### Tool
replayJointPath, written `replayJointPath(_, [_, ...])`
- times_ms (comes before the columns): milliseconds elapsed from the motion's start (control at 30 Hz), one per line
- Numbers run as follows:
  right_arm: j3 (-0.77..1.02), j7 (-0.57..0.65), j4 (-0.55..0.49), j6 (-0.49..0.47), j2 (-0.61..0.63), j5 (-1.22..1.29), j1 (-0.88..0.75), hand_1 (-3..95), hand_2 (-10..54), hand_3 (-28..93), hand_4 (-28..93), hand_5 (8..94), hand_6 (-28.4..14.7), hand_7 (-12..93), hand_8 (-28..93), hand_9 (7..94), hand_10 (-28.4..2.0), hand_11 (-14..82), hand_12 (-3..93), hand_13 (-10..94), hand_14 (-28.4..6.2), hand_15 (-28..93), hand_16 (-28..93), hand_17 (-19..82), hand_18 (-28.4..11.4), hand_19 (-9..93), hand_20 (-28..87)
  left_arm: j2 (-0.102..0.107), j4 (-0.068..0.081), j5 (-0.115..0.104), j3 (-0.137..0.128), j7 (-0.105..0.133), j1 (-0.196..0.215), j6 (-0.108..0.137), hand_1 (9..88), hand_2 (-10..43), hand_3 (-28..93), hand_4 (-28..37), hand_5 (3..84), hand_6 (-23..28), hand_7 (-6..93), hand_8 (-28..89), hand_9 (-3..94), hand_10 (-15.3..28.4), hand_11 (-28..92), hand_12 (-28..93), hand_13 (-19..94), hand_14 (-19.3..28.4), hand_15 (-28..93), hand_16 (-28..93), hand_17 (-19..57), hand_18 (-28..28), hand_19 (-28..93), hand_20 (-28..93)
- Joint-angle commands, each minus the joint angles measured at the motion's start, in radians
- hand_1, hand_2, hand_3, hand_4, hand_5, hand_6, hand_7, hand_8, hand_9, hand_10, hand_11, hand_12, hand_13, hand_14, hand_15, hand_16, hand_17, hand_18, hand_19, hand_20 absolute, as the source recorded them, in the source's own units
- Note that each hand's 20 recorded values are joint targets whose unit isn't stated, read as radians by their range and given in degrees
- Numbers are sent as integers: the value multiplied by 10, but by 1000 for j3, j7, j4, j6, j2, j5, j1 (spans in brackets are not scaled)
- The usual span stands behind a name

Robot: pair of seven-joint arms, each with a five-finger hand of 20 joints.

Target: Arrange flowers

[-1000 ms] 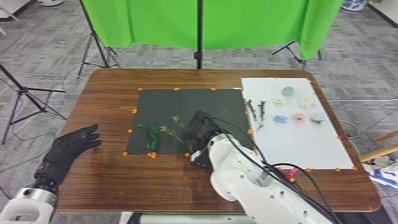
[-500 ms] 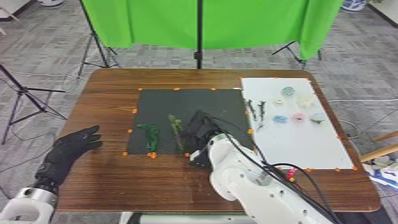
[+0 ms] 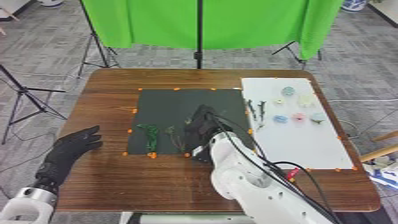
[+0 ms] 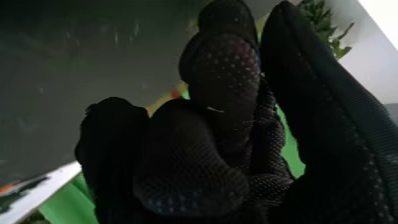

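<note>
The right hand (image 3: 205, 126) is over the right part of the dark mat (image 3: 182, 100), just right of a thin green stem (image 3: 174, 139). A darker green bundle (image 3: 151, 138) lies left of that stem. In the right wrist view the right hand (image 4: 191, 170) has green leaves (image 4: 326, 25) beyond it and a small yellow-red spot (image 4: 170, 98) behind it; whether it holds a stem is unclear. On the white sheet (image 3: 298, 147) are dark stems (image 3: 261, 111) and pale flower heads (image 3: 281, 119). The left hand (image 3: 71, 146) is open, left of the mat.
Orange tape bits (image 3: 153, 155) mark the mat's edges. A red item (image 3: 292, 173) lies beside the right forearm, near the white sheet's lower edge. Beyond the brown table (image 3: 115, 107) hangs a green curtain (image 3: 155, 25) on a stand.
The thin stem beside the right hand first leaned, then stood more upright in view, and now its top lies lower. The right hand has shifted slightly away from the robot. The left hand has kept still.
</note>
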Motion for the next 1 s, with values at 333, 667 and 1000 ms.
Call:
replayJointPath(333, [43,-55,-104,-15,24,-50,-32,504,-95,558,-72,874,-38,214,153,937,-113,425,254,937,-12,694,278,739,-114,932,513,-9,1,20,1,-6,3,-18,265,-10,656,-188,447,63,68,-53,426,139,159,115,367,190,196,17,90,145,114,190])
replayJointPath(667, [90,-8,-148,-195,54,-25,-76,406,-37,646,-89,873,-32,204,16,937,-118,414,259,937,-17,690,291,733,-122,932,535,-13,-2,27,-8,-8,10,-24,265,-10,656,-189,448,64,68,-53,425,139,158,116,367,190,195,17,90,145,116,189])
replayJointPath(1000, [65,-35,-167,-193,66,-130,-77,347,-63,637,-89,844,-34,171,-79,937,-123,397,277,937,-20,678,322,724,-127,932,554,-13,-1,36,-6,-8,7,-33,267,-9,654,-189,448,64,67,-53,426,139,158,115,367,191,195,17,90,146,117,189])
